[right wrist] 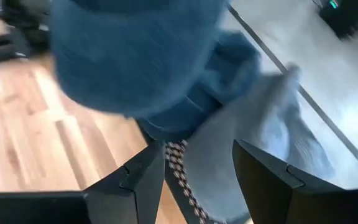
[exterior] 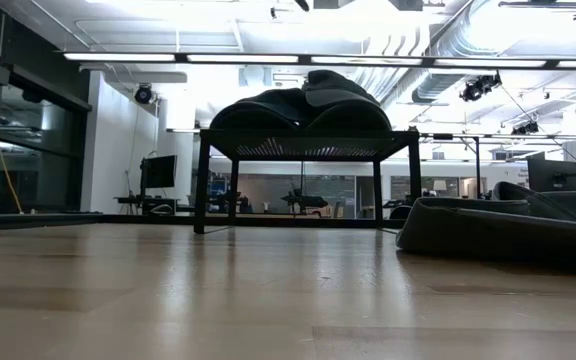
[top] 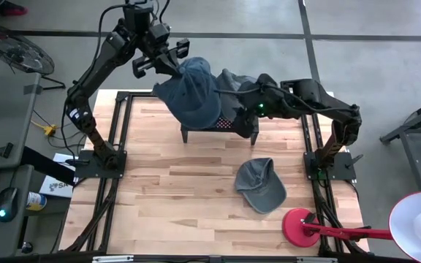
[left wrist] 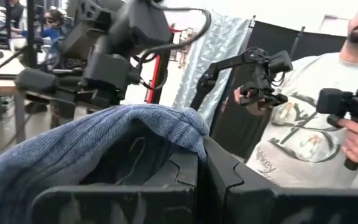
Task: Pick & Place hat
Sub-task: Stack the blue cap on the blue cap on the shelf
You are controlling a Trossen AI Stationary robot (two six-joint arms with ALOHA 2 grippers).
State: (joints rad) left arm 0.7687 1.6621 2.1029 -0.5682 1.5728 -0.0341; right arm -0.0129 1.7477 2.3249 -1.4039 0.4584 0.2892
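A blue brimmed hat [top: 192,93] hangs over the left part of a small black stand [top: 196,131] at the table's far middle, with my left gripper [top: 180,71] shut on it. Another blue hat and a light grey hat [top: 240,88] are piled on the stand's top [exterior: 308,135]. My right gripper [top: 234,95] hovers open over that pile, pointing slantwise down. In the right wrist view a light grey fold [right wrist: 253,137] lies between its fingers [right wrist: 138,177]; whether they touch it I cannot tell. A grey cap [top: 260,184] rests flat on the wooden table, right of centre. My left gripper pinches a bunched edge of the blue hat [left wrist: 190,129] between its two fingers [left wrist: 182,177]. The fingers come in about level from the table's far left side. The rest of the hat [left wrist: 73,155] sags away below them, over the stand.
A red round base with a red bar [top: 298,225] lies at the near right corner. Black frame rails [top: 115,131] run along both sides of the table. Beyond the table a person [left wrist: 303,143] holds hand controllers. Bare wood [top: 167,204] lies in front of the stand.
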